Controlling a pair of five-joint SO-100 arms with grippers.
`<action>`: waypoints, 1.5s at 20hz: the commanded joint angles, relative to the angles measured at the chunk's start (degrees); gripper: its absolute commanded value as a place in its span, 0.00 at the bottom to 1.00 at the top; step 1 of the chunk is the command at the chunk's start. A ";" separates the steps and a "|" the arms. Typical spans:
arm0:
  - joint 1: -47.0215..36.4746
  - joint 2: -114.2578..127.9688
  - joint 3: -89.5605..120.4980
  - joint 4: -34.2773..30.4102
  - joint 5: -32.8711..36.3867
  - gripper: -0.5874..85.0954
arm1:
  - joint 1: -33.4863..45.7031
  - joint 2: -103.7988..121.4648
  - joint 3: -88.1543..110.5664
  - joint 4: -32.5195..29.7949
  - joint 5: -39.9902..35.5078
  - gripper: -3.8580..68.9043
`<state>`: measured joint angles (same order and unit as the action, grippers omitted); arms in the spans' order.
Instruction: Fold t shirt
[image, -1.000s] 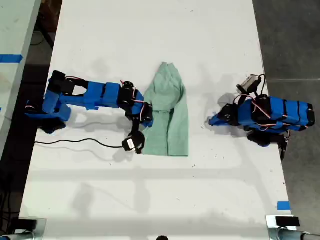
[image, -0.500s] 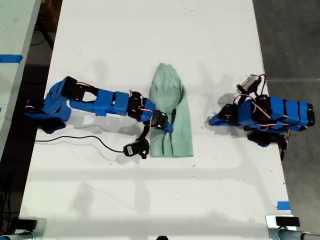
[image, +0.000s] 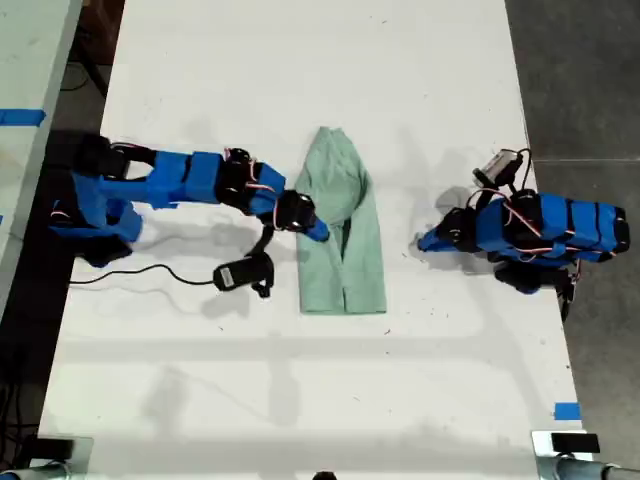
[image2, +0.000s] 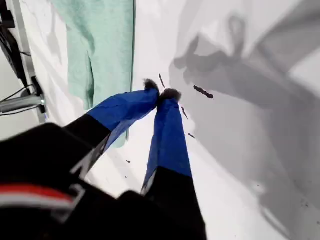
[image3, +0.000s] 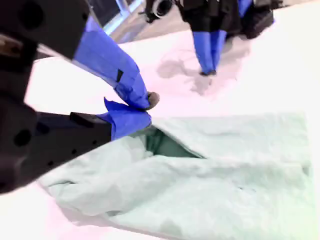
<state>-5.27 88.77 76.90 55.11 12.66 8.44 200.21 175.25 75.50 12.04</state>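
The t shirt (image: 345, 240) lies flat on the white table (image: 300, 80), folded into a narrow pale-green strip, with a loose flap edge running along its length. In the exterior view my second gripper (image: 320, 232) reaches in from the left. Its tips hover over the shirt's left edge. In the second wrist view the second gripper (image3: 148, 109) has its tips together just above the t shirt (image3: 225, 170), and I see no cloth between them. My first gripper (image: 420, 241) rests shut on bare table at the exterior view's right, apart from the shirt. The first wrist view shows that first gripper (image2: 161, 93) closed, with the t shirt (image2: 100, 40) beyond.
A black cable (image: 150, 275) trails across the table from the second arm's base to its wrist camera (image: 240, 273). Dark floor lies past both long table edges. Blue tape (image: 567, 410) marks the exterior view's lower right. Small dark specks (image2: 202, 91) dot the table by the first gripper.
My second gripper carried the shirt's left edge rightward over the shirt, then drew back left to that edge. The shirt is about as wide as before. The first arm stayed still.
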 joint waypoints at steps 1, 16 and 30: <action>-3.52 43.42 40.52 -16.79 -3.78 0.00 | 0.09 0.79 3.08 -0.35 -1.14 0.08; -6.77 107.14 108.19 -15.29 -8.09 0.00 | 0.35 0.79 3.08 -0.35 -0.62 0.08; -9.67 117.95 107.75 -1.76 -9.23 0.00 | 0.35 0.79 3.08 -0.18 -0.44 0.08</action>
<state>-13.54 206.10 184.31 53.17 5.01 8.44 200.21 175.25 75.50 12.04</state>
